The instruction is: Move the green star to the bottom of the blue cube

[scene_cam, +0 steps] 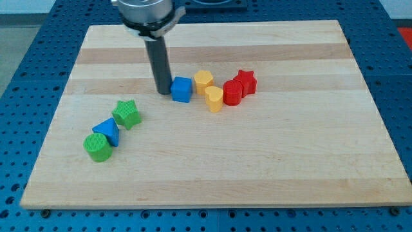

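Observation:
The green star lies on the wooden board at the view's left of centre. The blue cube sits near the board's middle, toward the view's top. My tip stands just to the view's left of the blue cube, touching or nearly touching it. The green star is well below and to the view's left of the tip, apart from it.
A blue triangular block and a green round block lie just below-left of the star. A yellow hexagon block, a yellow heart, a red round block and a red star cluster right of the cube.

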